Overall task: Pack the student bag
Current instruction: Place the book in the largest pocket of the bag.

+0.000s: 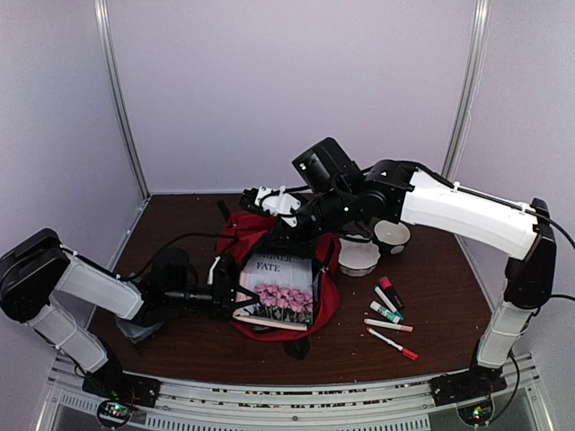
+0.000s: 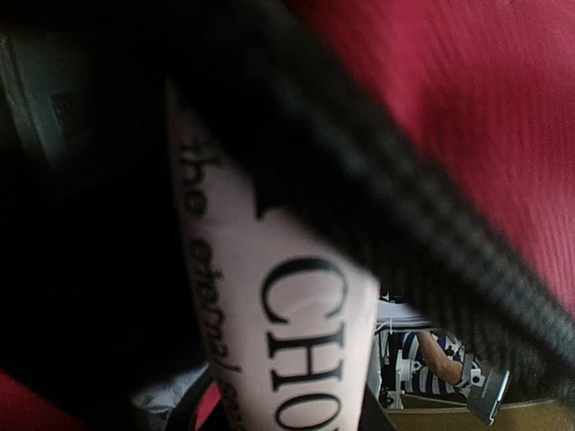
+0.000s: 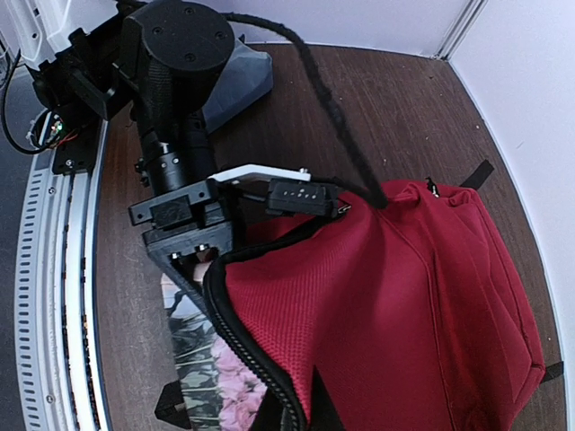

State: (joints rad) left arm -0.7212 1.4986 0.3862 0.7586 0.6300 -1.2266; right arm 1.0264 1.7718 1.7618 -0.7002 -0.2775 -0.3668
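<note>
The student bag (image 1: 329, 298), red with a black zipper, lies in the middle of the table with its mouth toward the front edge. A book (image 1: 280, 292) with pink flowers on its cover sits partly inside that mouth. My left gripper (image 1: 226, 292) is shut on the book's spine edge. In the left wrist view the pale spine (image 2: 296, 341) fills the frame under the zipper (image 2: 377, 206) and red fabric (image 2: 467, 90). My right gripper (image 1: 286, 232) is shut on the bag's upper flap (image 3: 404, 305) and holds it raised over the book (image 3: 202, 359). The left gripper (image 3: 184, 242) shows there too.
Several markers (image 1: 386, 310) and a red-tipped pen (image 1: 393, 344) lie right of the bag. Two white cups (image 1: 359, 256) stand behind them. A grey pouch (image 1: 139, 330) rests under the left arm. White walls enclose the table.
</note>
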